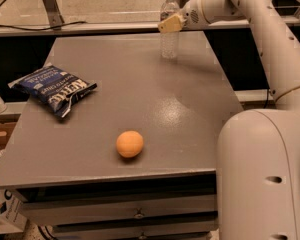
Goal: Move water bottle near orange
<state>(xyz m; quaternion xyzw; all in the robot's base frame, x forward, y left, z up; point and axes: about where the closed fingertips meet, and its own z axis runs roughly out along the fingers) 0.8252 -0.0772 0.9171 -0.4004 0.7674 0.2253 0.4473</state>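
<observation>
The water bottle [169, 41] is clear with a white cap. It stands upright near the far edge of the grey table [190, 109], right of the middle. My gripper [171, 23] reaches in from the right and sits at the bottle's upper part, overlapping it in view. The orange [129, 144] lies near the table's front edge, far from the bottle and a little to its left.
A blue chip bag [54, 89] lies on the table's left side. My white arm and base [265, 174] fill the right side of the view. A metal rail and stand legs [50, 6] run behind the table.
</observation>
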